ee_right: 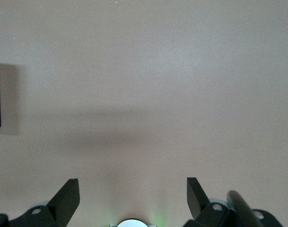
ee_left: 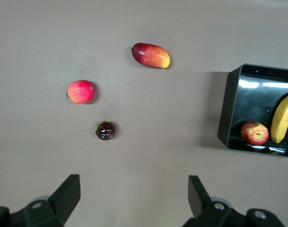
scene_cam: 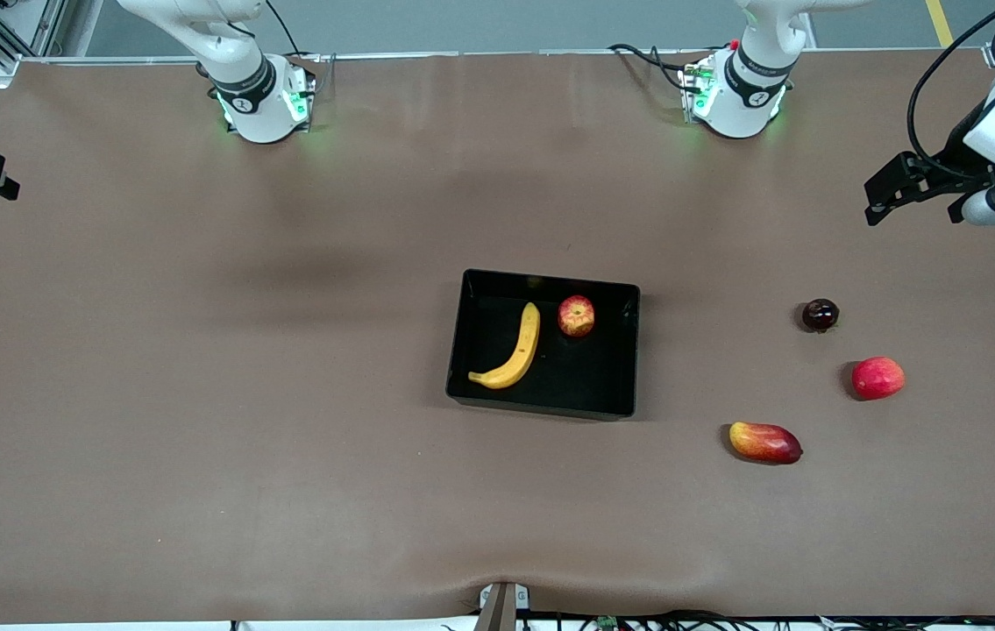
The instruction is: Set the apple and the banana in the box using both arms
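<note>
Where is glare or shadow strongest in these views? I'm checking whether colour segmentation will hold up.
Left wrist view: white glare streaks on the glossy inside wall of the box. Front view: each loose fruit, such as the mango, casts a small dark shadow, and a broad soft shadow lies on the table. Right wrist view: a broad soft shadow band crosses bare table.

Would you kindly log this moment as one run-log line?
apple: in box | banana: in box | left gripper: open, raised at its table end | right gripper: open, over bare table
</note>
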### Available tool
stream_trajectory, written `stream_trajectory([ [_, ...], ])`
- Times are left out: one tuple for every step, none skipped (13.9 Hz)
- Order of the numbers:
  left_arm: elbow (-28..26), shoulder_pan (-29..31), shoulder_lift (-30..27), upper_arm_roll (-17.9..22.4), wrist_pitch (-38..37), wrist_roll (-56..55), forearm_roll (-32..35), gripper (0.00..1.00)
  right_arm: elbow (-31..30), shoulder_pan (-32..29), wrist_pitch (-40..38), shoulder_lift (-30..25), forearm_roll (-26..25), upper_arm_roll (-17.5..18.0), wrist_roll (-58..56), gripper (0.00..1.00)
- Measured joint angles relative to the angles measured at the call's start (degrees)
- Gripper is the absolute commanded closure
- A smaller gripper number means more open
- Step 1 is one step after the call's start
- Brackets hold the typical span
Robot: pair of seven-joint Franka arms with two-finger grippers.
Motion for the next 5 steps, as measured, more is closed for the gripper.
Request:
stream_trajectory([
  [0.0, 0.0, 0.0, 0.0, 0.0, 0.0, 0.0, 0.00, 0.0, 0.0, 0.0, 0.0, 0.0, 0.0, 0.0, 0.00],
  [0.0, 0.0, 0.0, 0.0, 0.0, 0.0, 0.0, 0.00, 0.0, 0.0, 0.0, 0.0, 0.0, 0.0, 0.0, 0.00],
  [0.0, 0.0, 0.0, 0.0, 0.0, 0.0, 0.0, 0.00, 0.0, 0.0, 0.0, 0.0, 0.0, 0.0, 0.0, 0.00],
  [0.1, 0.0, 0.0, 0.0, 0.0, 0.0, 0.0, 0.00, 0.0, 0.0, 0.0, 0.0, 0.0, 0.0, 0.0, 0.00],
  [0.3, 0.0, 0.0, 0.0, 0.0, 0.0, 0.0, 0.00, 0.0, 0.0, 0.0, 0.0, 0.0, 0.0, 0.0, 0.00],
])
